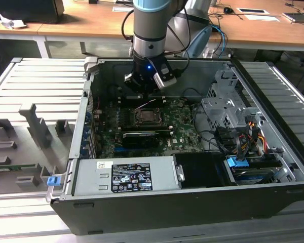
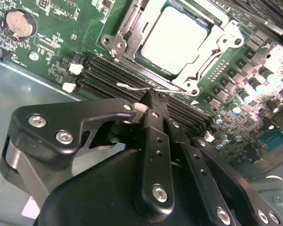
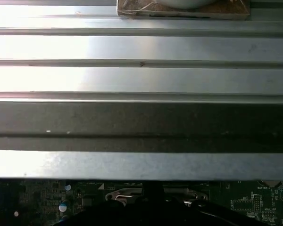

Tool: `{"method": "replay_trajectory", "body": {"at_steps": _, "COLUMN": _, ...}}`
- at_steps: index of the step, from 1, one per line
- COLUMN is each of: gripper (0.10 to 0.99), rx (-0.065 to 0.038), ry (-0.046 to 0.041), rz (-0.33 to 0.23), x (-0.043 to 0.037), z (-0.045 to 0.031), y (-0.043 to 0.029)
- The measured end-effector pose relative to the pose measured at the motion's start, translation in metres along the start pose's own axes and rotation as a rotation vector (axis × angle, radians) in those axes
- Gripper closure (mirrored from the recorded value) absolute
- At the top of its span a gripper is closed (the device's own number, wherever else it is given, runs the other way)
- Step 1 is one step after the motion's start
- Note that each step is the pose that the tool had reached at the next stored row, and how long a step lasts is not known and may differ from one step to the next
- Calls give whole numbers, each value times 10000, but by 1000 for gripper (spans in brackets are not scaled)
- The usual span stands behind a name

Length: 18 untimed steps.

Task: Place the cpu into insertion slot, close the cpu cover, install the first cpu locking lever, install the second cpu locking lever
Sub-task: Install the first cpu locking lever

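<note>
Arm point(image 1: 149, 25) reaches down into the open computer case point(image 1: 192, 210), which sits on a slatted metal table point(image 1: 30, 86); gripper point(image 1: 142, 91) hangs low over the green circuit board point(image 1: 185, 129), on the far side of the insertion slot point(image 2: 112, 44) in the exterior view; cpu point(image 2: 174, 40) lies flat in the slot, grey face up; cpu cover point(image 2: 221, 44) lies down around it, its square opening framing the chip; in the second wrist view the gripper point(image 2: 151, 100) has its fingers point(image 2: 155, 127) drawn together, tips right at a thin silvery locking lever point(image 2: 132, 86); lever stands raised at an angle away from the slot's edge, its free end out over the black memory slots point(image 2: 106, 70); cannot tell whether the wire is actually clamped between the tips or only touched; the lever is not latched; in the first wrist view the same lever point(image 3: 125, 193) shows as a bright strip beside the dark gripper tip point(image 3: 153, 190), with the board on either side; round coin battery point(image 2: 20, 23) sits on the board well apart from the slot; in the exterior view a long black block point(image 1: 141, 137) lies on the near side of the slot, and a labelled power supply point(image 1: 124, 177) sits along the case's near edge.
</note>
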State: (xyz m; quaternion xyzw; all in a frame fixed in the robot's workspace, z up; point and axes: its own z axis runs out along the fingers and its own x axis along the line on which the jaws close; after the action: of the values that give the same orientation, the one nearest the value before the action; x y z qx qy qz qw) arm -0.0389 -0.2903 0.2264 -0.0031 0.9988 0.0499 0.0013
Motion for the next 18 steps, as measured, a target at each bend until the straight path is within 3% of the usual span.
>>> {"method": "replay_trajectory", "body": {"at_steps": 18, "gripper": 980, "rx": -2, "ry": 1, "rz": 0, "x": -140, "z": 130, "y": -3}}
